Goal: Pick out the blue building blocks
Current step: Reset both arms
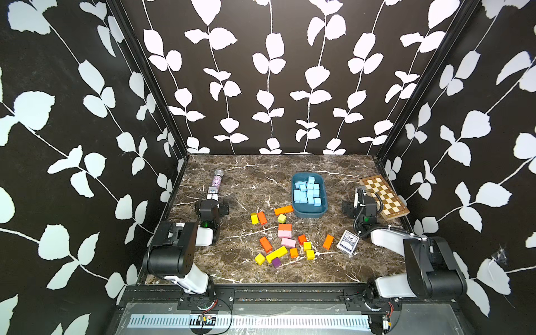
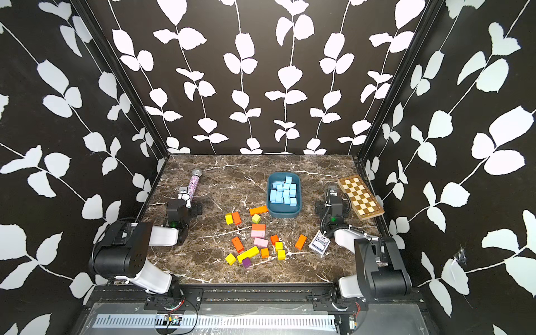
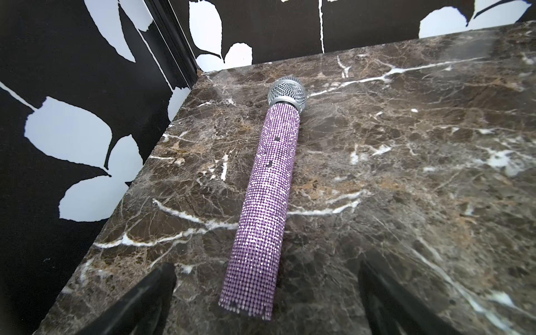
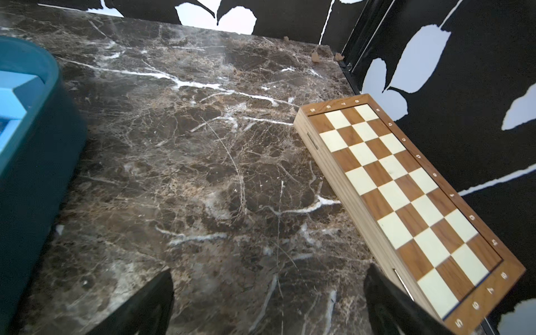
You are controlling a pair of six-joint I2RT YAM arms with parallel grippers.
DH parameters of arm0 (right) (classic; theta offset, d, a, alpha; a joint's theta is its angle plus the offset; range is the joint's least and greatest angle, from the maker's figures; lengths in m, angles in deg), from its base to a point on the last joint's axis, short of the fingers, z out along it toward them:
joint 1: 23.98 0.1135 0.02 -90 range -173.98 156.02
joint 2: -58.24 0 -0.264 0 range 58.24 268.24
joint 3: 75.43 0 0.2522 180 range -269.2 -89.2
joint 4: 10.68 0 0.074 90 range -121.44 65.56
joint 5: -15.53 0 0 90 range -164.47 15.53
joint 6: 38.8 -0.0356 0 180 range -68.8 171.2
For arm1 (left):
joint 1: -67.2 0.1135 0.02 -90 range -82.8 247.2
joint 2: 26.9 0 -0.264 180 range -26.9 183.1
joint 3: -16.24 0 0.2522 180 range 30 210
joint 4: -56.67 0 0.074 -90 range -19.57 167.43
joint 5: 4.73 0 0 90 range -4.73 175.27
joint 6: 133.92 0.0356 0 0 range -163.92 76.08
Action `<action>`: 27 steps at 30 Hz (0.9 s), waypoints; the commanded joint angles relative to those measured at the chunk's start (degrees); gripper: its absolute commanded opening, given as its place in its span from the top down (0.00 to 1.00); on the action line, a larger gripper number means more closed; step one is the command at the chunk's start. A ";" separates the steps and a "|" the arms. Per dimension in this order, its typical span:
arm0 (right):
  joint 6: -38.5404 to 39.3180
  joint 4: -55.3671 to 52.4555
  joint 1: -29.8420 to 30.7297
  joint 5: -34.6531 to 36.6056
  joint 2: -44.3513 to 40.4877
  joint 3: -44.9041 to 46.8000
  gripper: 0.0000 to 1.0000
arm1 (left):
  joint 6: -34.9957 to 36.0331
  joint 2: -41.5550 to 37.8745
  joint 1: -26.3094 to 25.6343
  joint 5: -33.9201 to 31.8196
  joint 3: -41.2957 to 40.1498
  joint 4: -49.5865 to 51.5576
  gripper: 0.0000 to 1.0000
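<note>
Left gripper [image 1: 212, 195] spread, empty, by microphone [image 1: 217, 182]; only orange, yellow, pink, purple blocks [image 1: 285, 232] loose on counter [image 1: 237, 179]; blue building blocks [image 1: 308, 191] piled in teal tray [image 1: 309, 215]; right gripper [image 4: 269, 274] spread, empty; sorting looks finished

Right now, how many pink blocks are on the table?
2. The farther pink block touches an orange block behind it; the nearer pink block lies just in front, mid-pile. None seems hidden.
</note>
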 commanded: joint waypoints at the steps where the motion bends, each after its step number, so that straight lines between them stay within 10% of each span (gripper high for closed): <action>1: 2.25 15.47 -1.38 -5.32 4.76 2.60 0.01 | -0.65 -1.40 -0.17 -0.29 -0.21 -1.95 0.01; 27: 1.50 15.16 -3.74 -11.41 5.47 2.26 0.00 | -0.66 -1.19 -0.19 -0.28 0.06 -1.40 0.01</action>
